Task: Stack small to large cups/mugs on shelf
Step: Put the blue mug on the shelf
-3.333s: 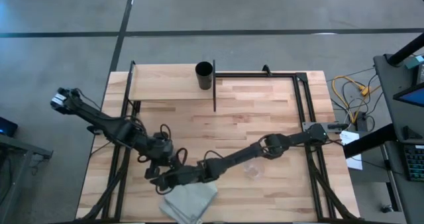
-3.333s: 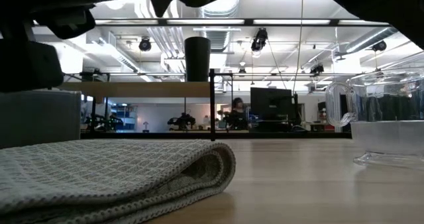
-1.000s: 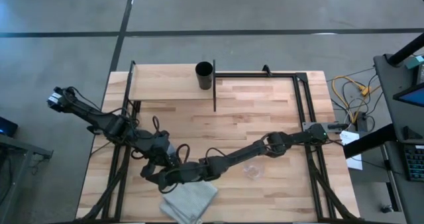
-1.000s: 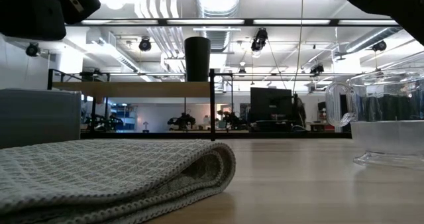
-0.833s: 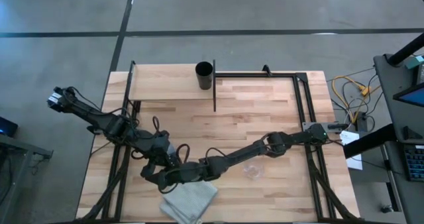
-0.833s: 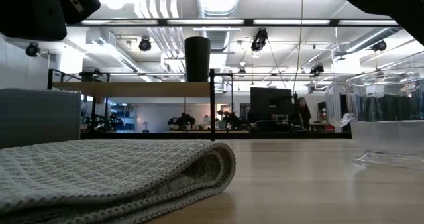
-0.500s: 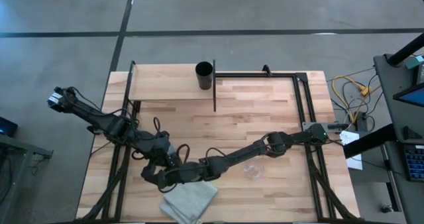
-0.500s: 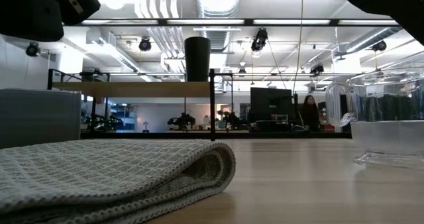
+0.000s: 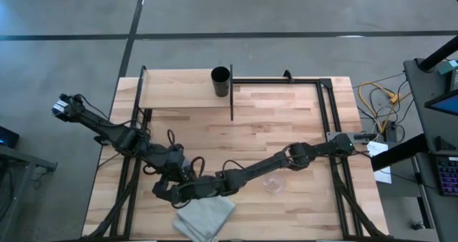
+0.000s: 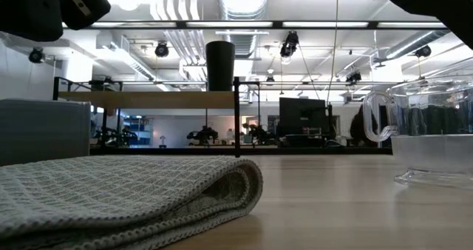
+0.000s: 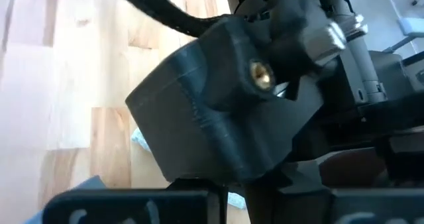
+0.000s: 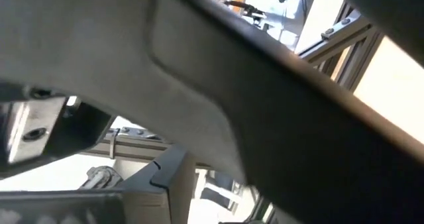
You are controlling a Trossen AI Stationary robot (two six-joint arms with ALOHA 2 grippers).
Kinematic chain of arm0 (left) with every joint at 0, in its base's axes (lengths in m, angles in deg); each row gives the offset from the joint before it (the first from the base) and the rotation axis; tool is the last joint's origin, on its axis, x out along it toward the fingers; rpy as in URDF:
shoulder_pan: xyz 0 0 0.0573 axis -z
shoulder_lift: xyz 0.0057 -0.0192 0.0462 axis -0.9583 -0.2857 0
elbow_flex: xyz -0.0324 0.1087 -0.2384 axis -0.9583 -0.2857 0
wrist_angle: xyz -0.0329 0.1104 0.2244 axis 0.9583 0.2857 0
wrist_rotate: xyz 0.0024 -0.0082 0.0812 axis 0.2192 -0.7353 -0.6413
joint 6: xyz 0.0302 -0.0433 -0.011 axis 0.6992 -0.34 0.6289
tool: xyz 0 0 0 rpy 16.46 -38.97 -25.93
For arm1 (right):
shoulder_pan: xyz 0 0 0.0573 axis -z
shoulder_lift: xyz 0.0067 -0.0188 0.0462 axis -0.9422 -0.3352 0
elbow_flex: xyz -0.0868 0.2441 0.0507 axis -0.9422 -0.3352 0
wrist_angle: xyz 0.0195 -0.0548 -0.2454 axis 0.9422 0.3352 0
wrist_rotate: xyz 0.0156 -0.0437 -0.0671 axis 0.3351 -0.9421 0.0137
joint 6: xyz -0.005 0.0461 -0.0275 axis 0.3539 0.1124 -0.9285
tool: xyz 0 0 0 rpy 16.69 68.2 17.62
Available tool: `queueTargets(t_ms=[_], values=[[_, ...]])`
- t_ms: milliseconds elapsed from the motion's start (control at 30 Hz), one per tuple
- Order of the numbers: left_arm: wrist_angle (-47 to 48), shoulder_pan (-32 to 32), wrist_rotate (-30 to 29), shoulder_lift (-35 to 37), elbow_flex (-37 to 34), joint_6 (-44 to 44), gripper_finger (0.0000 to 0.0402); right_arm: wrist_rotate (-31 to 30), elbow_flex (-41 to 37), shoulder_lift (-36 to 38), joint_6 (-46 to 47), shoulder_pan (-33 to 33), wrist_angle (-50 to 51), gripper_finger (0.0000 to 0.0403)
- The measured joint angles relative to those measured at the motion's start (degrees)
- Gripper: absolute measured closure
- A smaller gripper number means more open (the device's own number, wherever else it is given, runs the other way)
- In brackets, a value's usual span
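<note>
While high view shows left gripper [image 9: 166, 188] meeting right gripper [image 9: 184, 192], low view details glass cup [image 10: 436, 143], jaws unreadable.

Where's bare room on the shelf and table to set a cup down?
The shelf is bare left of the black cup. The table is open between the shelf and the right arm. It is crowded at the front left, where both claws meet by the grey cloth, with the glass cup nearby.

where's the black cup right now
In the high view the black cup stands on the shelf at the table's far edge, beside its right-hand upright.
</note>
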Motion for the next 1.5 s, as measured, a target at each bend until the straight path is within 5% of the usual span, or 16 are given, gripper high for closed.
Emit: queueTargets(t_ms=[333,600,767,967,1133,1500], values=[[9.4,0.0,0.9,3.9,3.0,2.4,0.0382,4.8,0.1,0.1,-3.2,-0.4,2.5,0.0265],[15.8,0.0,-8.8,12.3,2.9,-2.1,0.0382,7.5,0.0,0.2,0.0,-0.4,15.3,0.0266],[18.2,0.0,-8.9,15.5,1.9,-5.6,0.0382,8.0,0.0,0.9,-0.4,-0.1,23.5,0.0266],[21.3,0.1,-8.9,16.2,-1.2,-11.5,0.0382,8.2,0.0,6.8,-7.7,1.3,43.9,0.0266],[20.3,0.1,-8.8,15.7,-3.5,-14.8,0.0382,0.0,0.0,12.9,-13.3,2.9,63.4,0.0266],[17.9,0.2,-8.8,11.3,-4.2,-20.4,0.0382,1.7,-0.3,15.5,-27.1,8.3,65.5,0.0266]])
